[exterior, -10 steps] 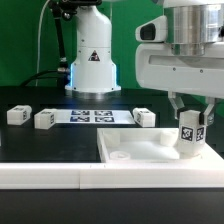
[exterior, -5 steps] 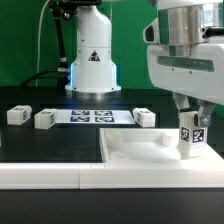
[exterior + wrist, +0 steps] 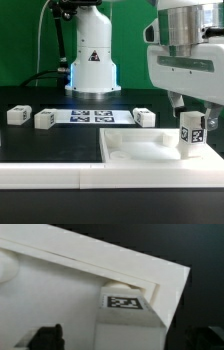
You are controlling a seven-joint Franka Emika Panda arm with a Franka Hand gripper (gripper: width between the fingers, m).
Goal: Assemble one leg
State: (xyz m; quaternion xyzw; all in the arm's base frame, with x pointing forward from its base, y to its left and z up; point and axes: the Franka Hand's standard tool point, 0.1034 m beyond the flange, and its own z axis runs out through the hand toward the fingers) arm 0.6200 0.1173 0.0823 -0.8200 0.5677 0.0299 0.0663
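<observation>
One leg (image 3: 191, 133), a small white block with a black-and-white tag, stands upright at the right corner of the large flat white square part (image 3: 135, 152). My gripper (image 3: 192, 108) hangs over it, jaws apart at its sides. In the wrist view the leg (image 3: 128, 304) sits in the raised-rim corner of the flat part (image 3: 60, 286). My gripper (image 3: 125, 339) shows its dark fingers (image 3: 45, 336) spread wide, with the leg between them. Three more legs lie on the black table: one at the exterior view's far left (image 3: 17, 116), a second beside it (image 3: 44, 120), and a third behind the flat part (image 3: 145, 117).
The marker board (image 3: 92, 115) lies flat on the table between the loose legs. The robot's white base (image 3: 92, 62) stands behind it. A white ledge (image 3: 40, 175) runs along the front.
My gripper has opened wider, its fingers still at the block's sides. The leg stays standing in the corner.
</observation>
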